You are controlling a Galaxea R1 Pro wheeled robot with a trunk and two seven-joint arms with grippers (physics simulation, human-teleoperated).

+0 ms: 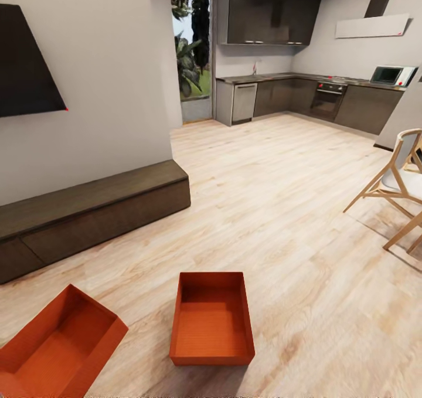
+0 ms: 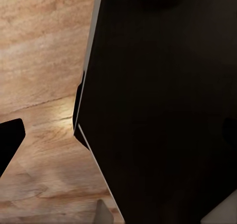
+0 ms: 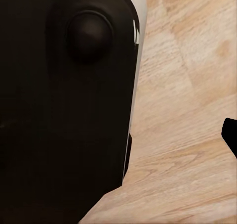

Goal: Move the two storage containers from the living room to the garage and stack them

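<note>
Two orange-red storage containers lie open-topped on the living room's light wood plank floor in the head view. One container (image 1: 211,319) sits straight, low in the middle. The other container (image 1: 55,342) is turned at an angle at the lower left and cut off by the picture's edge. Both are empty. In the left wrist view a dark fingertip (image 2: 10,140) pokes in at the edge over the planks, beside a large black part of the robot's body (image 2: 163,105). The right wrist view has another dark fingertip (image 3: 231,135) at its edge, next to a black housing (image 3: 64,105).
A long dark low cabinet (image 1: 88,210) runs along the white wall at left, under a dark wall-mounted screen (image 1: 26,64). A wooden chair (image 1: 395,187) stands at right. A dark kitchen (image 1: 316,96) and a glass door (image 1: 190,46) lie beyond open plank floor.
</note>
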